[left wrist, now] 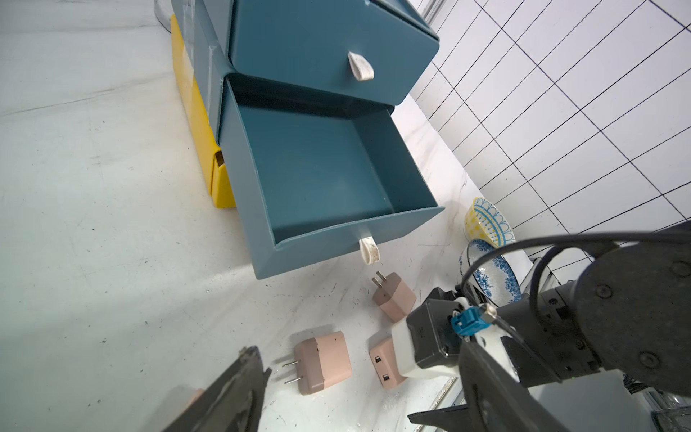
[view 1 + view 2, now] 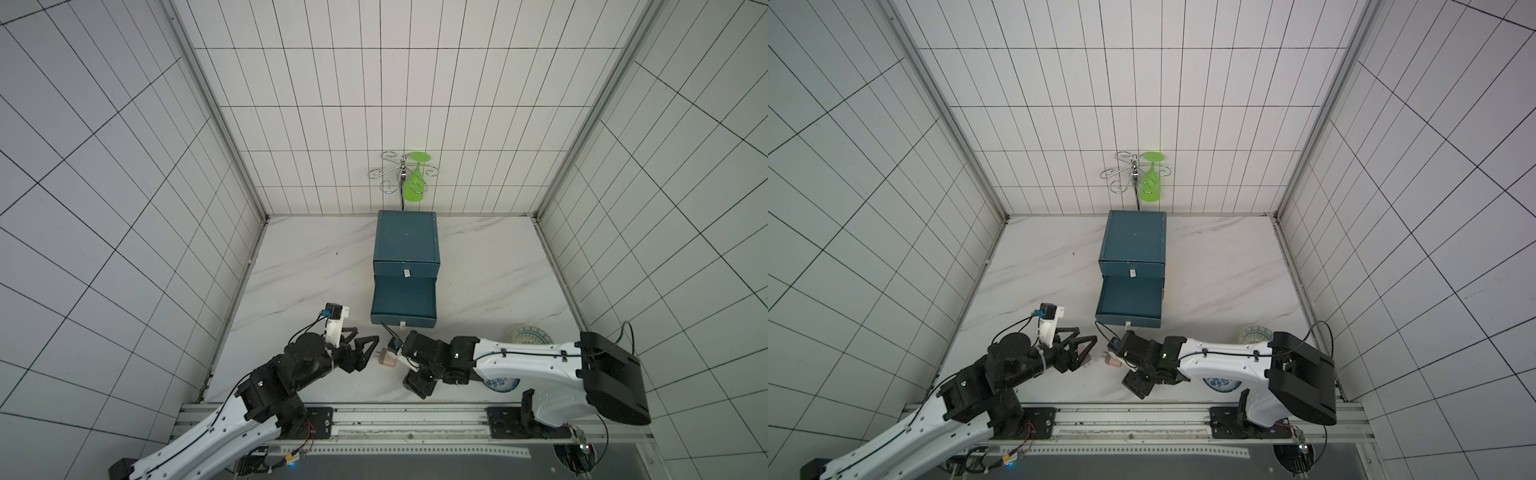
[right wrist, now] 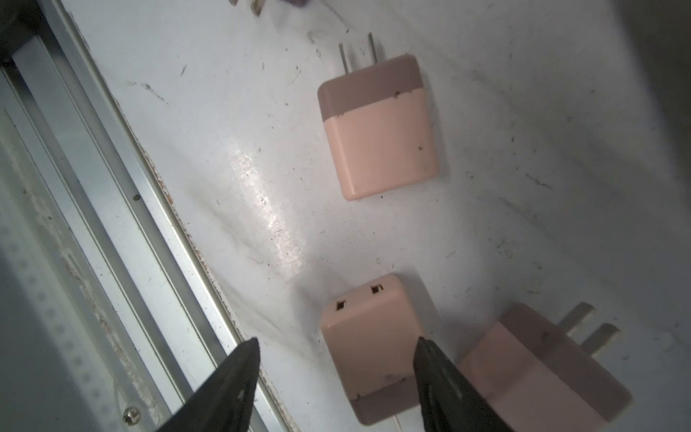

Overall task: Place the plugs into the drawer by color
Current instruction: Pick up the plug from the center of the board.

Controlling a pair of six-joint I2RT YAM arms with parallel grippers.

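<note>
The drawer [image 1: 321, 168] stands open and its floor looks bare, so I judge the sorting has barely begun. Three pink plugs [image 1: 325, 361] lie on the table [image 1: 112, 224] just in front of the drawer, near its white tab [image 1: 368, 252]. No teal ones show in any view. A fourth pink patch sits behind one finger of the left gripper [image 1: 361, 344], too hidden to call.

The right gripper [image 3: 336, 342] hovers low over the target plug [image 3: 368, 348], the one showing its two slots. Its jaws are partly spread, one finger to each side. There is a clear gap on one side, and the other finger is at the plug's edge. Nothing is gripped. The left gripper is spread wide and empty, also in front of the drawer, beside the same cluster.

The step in hand looks like the pick:
- **Centre first.** Shift until both fingers clear the plug's flat sides evenly, then come straight down.
- **Mind the neighbour [image 3: 538, 370].** It lies just beside one finger, which could land on it or drag it along.
- **Grip the body.** Close on the flat faces, not on the prong end.
- **Carry and release.** Lift above the drawer's front wall before moving in, and let go low over the floor so the plug does not bounce out.

Both wrists crowd the spot before the drawer, so the left arm would do best to hold off until the right is clear.
</note>
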